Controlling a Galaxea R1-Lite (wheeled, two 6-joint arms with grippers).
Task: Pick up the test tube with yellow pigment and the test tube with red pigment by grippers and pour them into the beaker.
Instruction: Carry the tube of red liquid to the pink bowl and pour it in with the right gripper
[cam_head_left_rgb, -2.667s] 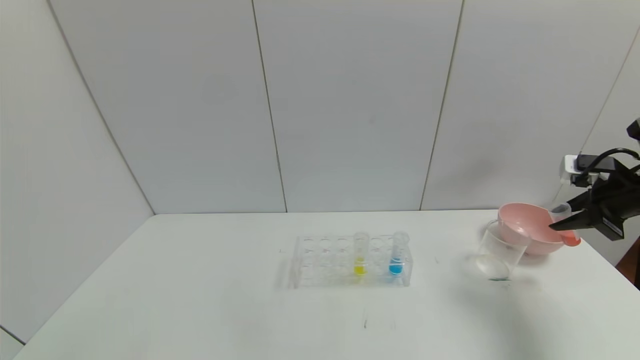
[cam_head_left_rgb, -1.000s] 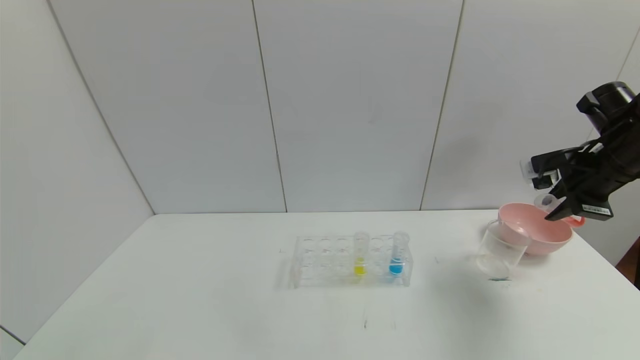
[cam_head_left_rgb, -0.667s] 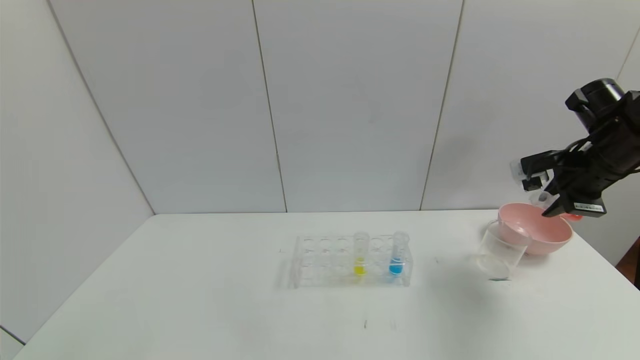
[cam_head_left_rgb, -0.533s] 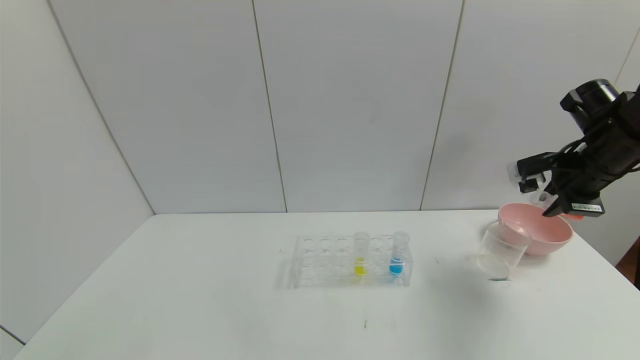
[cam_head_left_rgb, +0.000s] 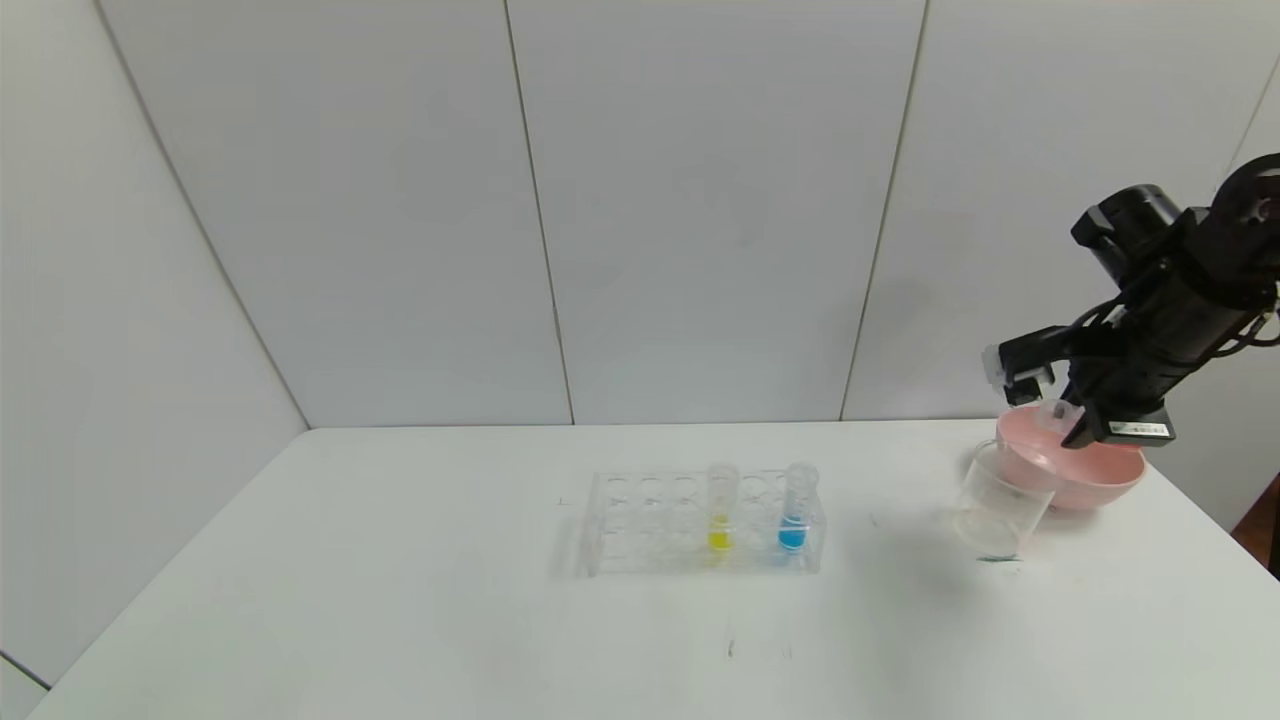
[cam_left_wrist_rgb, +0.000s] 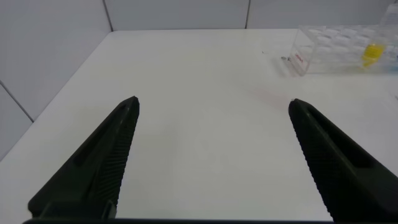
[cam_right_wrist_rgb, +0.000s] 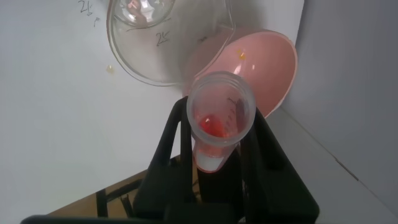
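The right claw (cam_right_wrist_rgb: 219, 163) grips the red tube (cam_right_wrist_rgb: 221, 118) above the beaker (cam_head_left_rgb: 1003, 500); tipped badly, red could splash the pink bowl (cam_head_left_rgb: 1100, 478).

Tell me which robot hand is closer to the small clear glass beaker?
The right. The right hand hovers just above the small clear glass beaker, gripping the red-liquid tube. The left hand is far across the table, near the opposite edge.

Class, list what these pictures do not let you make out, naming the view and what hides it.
- Head view: the red test tube is mostly hidden by the right end effector.
- Head view: whether the beaker holds any liquid; too small to tell.
- Left wrist view: the rack is cut off by the edge.
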